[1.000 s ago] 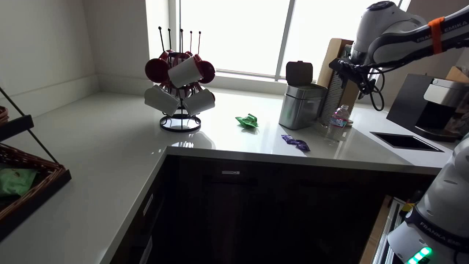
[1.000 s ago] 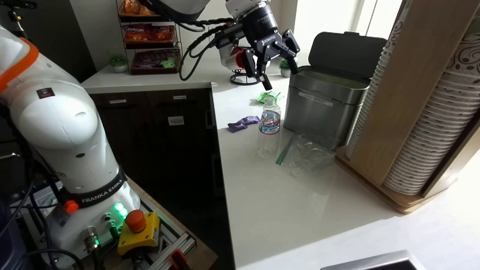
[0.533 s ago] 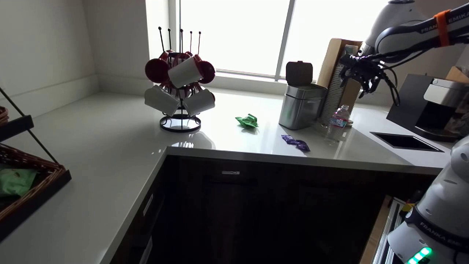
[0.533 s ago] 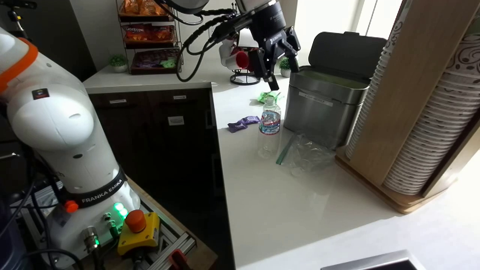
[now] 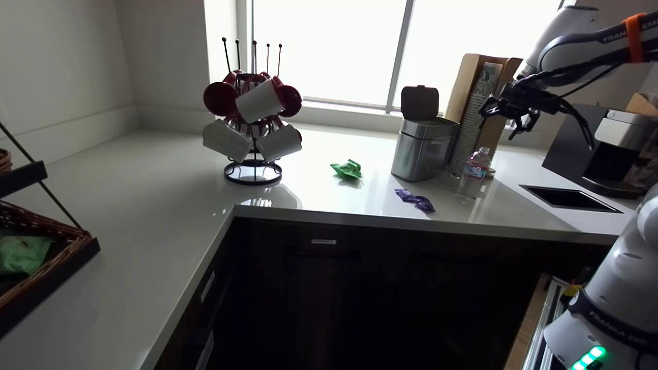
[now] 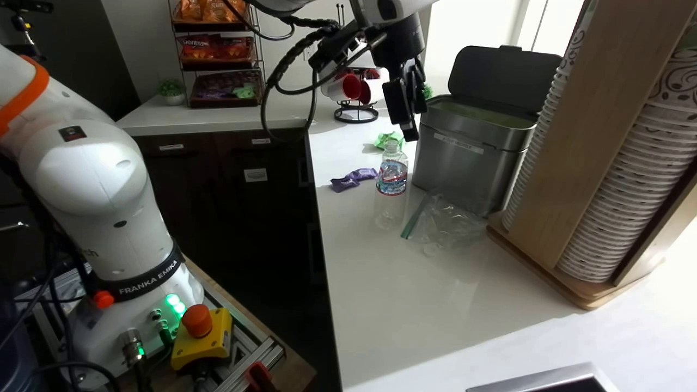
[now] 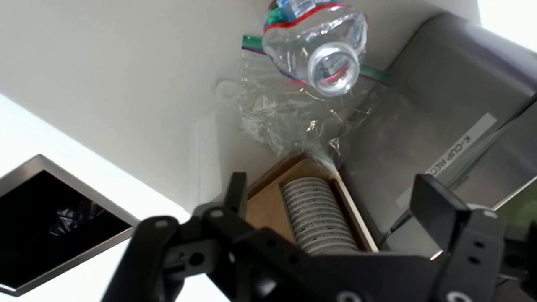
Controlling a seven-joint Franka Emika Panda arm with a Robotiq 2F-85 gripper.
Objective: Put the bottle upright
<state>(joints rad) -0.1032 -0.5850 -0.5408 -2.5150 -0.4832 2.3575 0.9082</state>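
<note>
Wrist view: your jaws are wide, bottle (image 7: 316, 46) sits past them

Your gripper (image 7: 334, 188) has its sides well apart, fyi. Bottle's upright on the counter (image 6: 392, 305), lower than the jaws in both exterior views. Clear bag (image 7: 289, 115) lies just beside it, and your wrist cam shows the steel canister (image 7: 407, 117) partly behind one jaw.

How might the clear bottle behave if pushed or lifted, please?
The bottle would probably tip easily, standing tall and narrow. It may be light: no liquid clearly shows. It might buckle when squeezed, since it looks thin-walled.
</note>
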